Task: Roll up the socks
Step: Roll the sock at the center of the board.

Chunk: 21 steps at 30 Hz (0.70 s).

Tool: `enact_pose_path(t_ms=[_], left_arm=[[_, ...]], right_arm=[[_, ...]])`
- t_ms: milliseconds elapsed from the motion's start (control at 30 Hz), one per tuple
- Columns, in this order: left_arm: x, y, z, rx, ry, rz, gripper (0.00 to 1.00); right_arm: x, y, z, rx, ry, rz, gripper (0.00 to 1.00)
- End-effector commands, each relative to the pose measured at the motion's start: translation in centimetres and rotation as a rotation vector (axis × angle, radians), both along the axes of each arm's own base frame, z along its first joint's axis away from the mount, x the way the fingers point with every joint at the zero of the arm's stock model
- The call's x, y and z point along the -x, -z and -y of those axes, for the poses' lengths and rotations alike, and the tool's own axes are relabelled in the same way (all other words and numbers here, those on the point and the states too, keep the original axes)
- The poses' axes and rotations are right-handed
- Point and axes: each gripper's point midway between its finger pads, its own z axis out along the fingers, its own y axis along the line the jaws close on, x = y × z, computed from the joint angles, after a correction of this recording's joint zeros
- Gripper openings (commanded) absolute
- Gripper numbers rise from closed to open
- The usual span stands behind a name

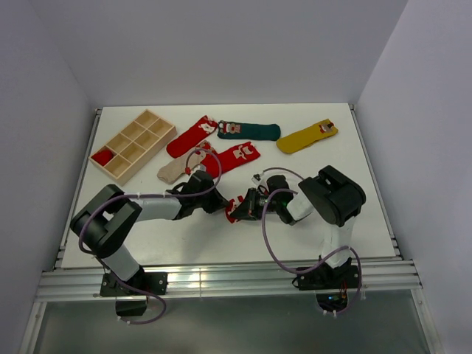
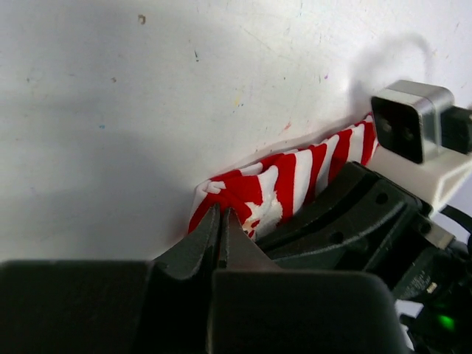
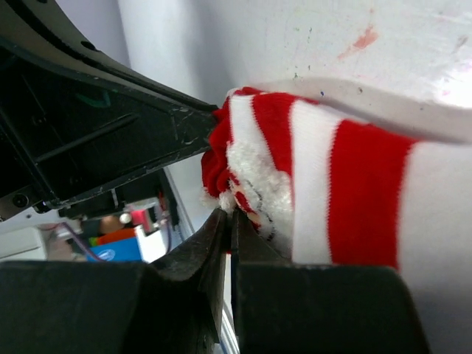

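A red-and-white striped sock [image 1: 235,211] lies bunched on the white table between my two grippers. My left gripper [image 1: 223,203] is shut, its tips pinching the sock's red end [image 2: 243,195]. My right gripper [image 1: 249,206] is shut on the sock's other edge [image 3: 332,192], by the fluffy white-and-red patch [image 3: 254,181]. In each wrist view the jaws stand closed with red fabric at the tips. Flat at the back lie a red sock [image 1: 191,136], a dark green sock [image 1: 249,131], a mustard sock [image 1: 307,137], a beige sock [image 1: 175,169] and another red sock [image 1: 234,157].
A wooden compartment tray [image 1: 133,145] stands at the back left with something red [image 1: 103,156] in one corner cell. The right arm's wrist camera [image 2: 411,127] sits close beside the left gripper. White walls enclose the table.
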Motion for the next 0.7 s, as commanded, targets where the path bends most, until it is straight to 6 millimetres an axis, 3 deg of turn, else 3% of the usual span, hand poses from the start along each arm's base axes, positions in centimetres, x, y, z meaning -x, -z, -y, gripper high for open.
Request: enact_pose_path(t_ms=[0,133,300,667], left_arm=[[0.9,3.3,-1.9,-0.138,-0.052,-0.087,0.01],[1.3,4.2,-2.4,-0.176,-0.067,-0.115,0.0],[0.8,3.4,-2.3,-0.185,-0.083,-0.095,0.0],[0.9,3.6,-2.3,-0.219,-0.093,-0.123,0.0]], right_arm=[[-0.3,1.9,1.5,0.137,0.04,0.015,0.07],[-0.7,0.7,1.7,0.193,0.026,0.11,0.2],[-0.9,-0.4,1.8,0.287,0.021,0.209,0.39],[-0.9,0.0,1.3,0.587,-0.024,0.41,0.44]])
